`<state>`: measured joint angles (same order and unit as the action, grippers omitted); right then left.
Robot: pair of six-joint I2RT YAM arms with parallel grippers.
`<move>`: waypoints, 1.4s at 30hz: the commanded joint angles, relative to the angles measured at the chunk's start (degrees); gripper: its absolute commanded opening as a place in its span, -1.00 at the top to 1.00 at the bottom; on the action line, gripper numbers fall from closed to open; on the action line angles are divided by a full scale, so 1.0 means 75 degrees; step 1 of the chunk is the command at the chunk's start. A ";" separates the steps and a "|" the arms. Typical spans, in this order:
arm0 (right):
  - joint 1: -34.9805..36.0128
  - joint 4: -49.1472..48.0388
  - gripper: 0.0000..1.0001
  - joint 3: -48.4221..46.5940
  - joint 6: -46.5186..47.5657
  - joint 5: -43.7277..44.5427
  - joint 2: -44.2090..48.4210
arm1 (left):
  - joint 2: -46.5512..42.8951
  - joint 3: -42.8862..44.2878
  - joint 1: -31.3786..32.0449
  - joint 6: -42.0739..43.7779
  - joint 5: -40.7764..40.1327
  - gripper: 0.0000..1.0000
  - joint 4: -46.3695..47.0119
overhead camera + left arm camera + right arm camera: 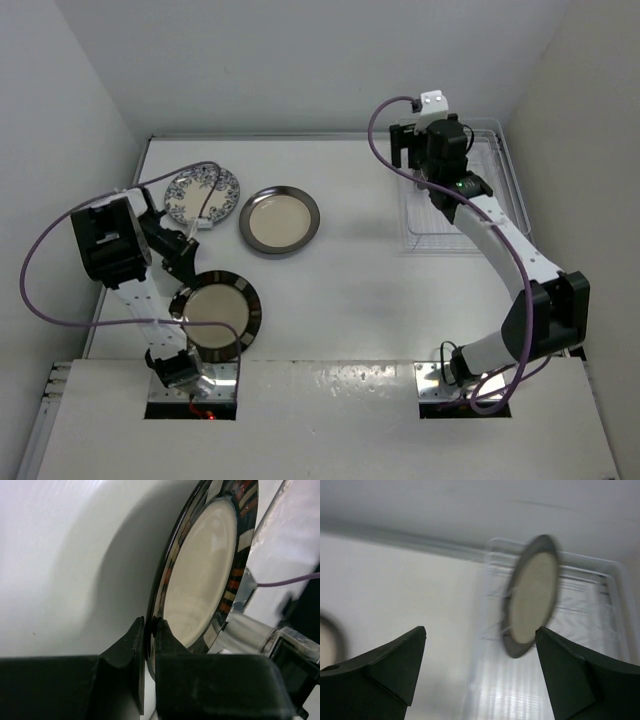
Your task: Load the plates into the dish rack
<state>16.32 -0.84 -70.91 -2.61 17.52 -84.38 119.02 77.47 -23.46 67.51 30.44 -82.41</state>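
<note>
My left gripper is shut on the rim of a cream plate with a dark rim at the near left. In the left wrist view the fingertips pinch that rim, and the plate throws a shadow on the table. A second dark-rimmed plate and the blue floral plate lie flat at the far left. My right gripper hangs open and empty over the dish rack. In the right wrist view a dark-rimmed plate stands upright in the rack.
White walls close in the table on the left, back and right. The rack sits in the far right corner. A purple cable loops out from each arm. The flat dark-rimmed plate shows at the left edge of the right wrist view.
</note>
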 commanded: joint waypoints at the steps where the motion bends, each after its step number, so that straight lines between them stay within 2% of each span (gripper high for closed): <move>1: 0.0226 0.0907 -0.83 -0.0422 -0.0062 -0.3504 -0.0033 | -0.1255 0.0323 0.0887 0.0784 0.0231 1.00 0.1039; 4: 0.0706 0.1482 -0.90 -0.0751 0.0032 -0.4662 -0.0384 | -0.1781 0.0323 0.1427 0.0703 0.0161 1.00 0.1039; 7: 0.1128 0.1671 -0.94 -0.0904 -0.0224 -0.5333 -0.0749 | -0.2204 0.0544 0.1826 0.0632 0.0230 1.00 0.1039; 14: 0.1797 0.0547 -0.89 -0.0588 -0.1490 -0.7173 -0.1557 | -0.2358 0.1997 0.2518 -0.0468 0.1471 1.00 0.1133; 18: 0.1985 -0.0133 -0.89 -0.0307 -0.2007 -0.7387 -0.1734 | -0.2358 0.2548 0.2601 -0.1767 0.2455 1.00 0.2021; 20: 0.2008 -0.0566 -0.89 -0.0050 -0.2333 -0.7118 -0.1757 | -0.2358 0.2830 0.2601 -0.2062 0.3240 1.00 0.2105; 22: 0.1834 -0.1139 -0.89 0.0162 -0.2614 -0.6988 -0.1874 | -0.2172 0.3191 0.2694 -0.2063 0.3895 1.00 0.2013; 25: 0.1657 -0.1084 -0.89 -0.0071 -0.2722 -0.6825 -0.2272 | -0.1937 0.3638 0.2858 -0.2063 0.4377 1.00 0.1871; 32: 0.1539 -0.1072 -0.89 -0.0353 -0.2125 -0.6449 -0.2870 | -0.1666 0.4073 0.3139 -0.1700 0.4719 1.00 0.1297; 34: 0.1528 -0.1280 -0.85 -0.0389 -0.2287 -0.6426 -0.2976 | -0.1666 0.4143 0.3221 -0.1630 0.4800 1.00 0.1226; 36: 0.1528 -0.1678 -0.72 -0.0330 -0.2475 -0.6542 -0.3069 | -0.1666 0.4143 0.3222 -0.1630 0.5000 1.00 0.1226; 38: 0.1516 -0.1995 -0.13 -0.0469 -0.2942 -0.6903 -0.3245 | -0.1666 0.4306 0.3222 -0.1734 0.5164 1.00 0.1308; 42: 0.1516 -0.2266 0.68 -0.0494 -0.3542 -0.7619 -0.3340 | -0.1666 0.4307 0.3153 -0.2203 0.5165 1.00 0.1776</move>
<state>28.05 -11.18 -72.14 -24.60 -35.35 -109.08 108.22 106.34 0.47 53.71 58.46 -69.95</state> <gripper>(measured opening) 0.234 0.085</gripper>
